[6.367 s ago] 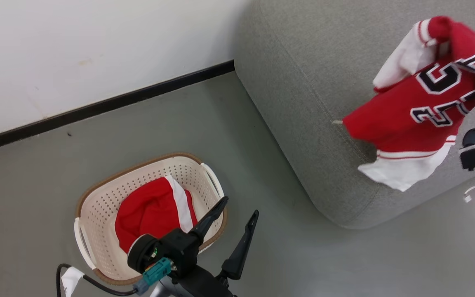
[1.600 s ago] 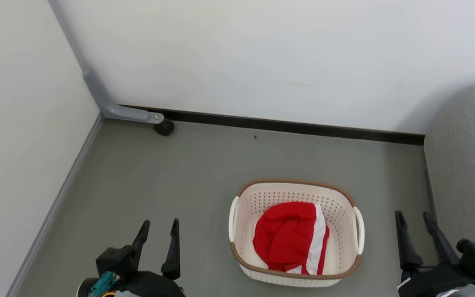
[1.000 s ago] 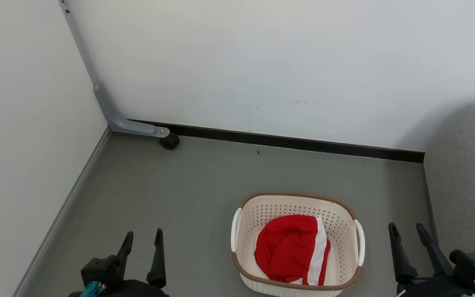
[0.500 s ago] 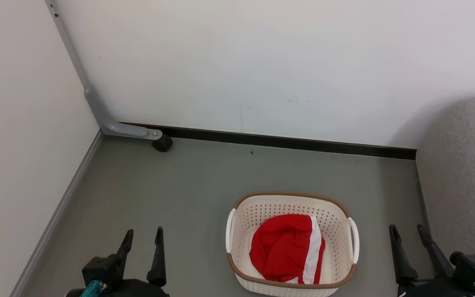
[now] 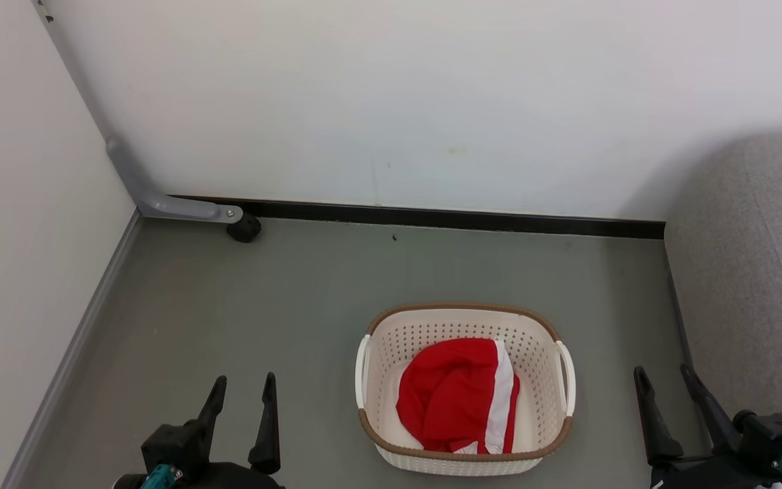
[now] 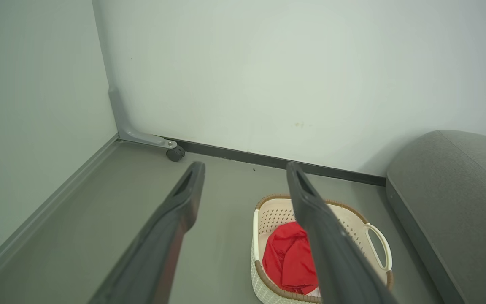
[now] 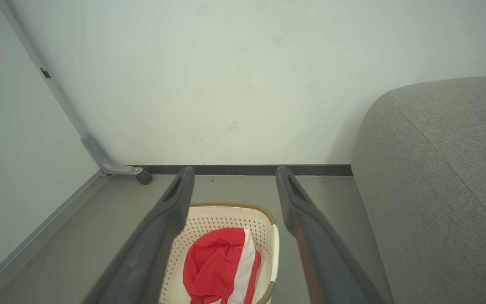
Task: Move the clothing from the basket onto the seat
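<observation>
A red garment with a white stripe, the clothing [image 5: 455, 401] [image 6: 287, 259] [image 7: 220, 264], lies crumpled in the cream basket [image 5: 391, 346] [image 6: 264, 217] [image 7: 222, 215] with a brown rim, on the grey floor. The grey seat [image 5: 751, 272] [image 6: 454, 198] [image 7: 437, 177] stands to the basket's right. My left gripper [image 5: 244, 384] [image 6: 243, 169] is open at the lower left, apart from the basket. At the lower right my right gripper [image 5: 662, 375] [image 7: 232, 173] is open too, between basket and seat. Both hold nothing.
White walls meet in a corner at the left, with a black skirting [image 5: 445, 219] along the back wall. A grey bracket with a black caster [image 5: 243, 227] sits at the corner. Open floor [image 5: 241, 299] lies left of the basket.
The camera has shifted, so the whole picture slid left and a little up. Both grippers are now open and empty; the red garment lies as before in the basket.
</observation>
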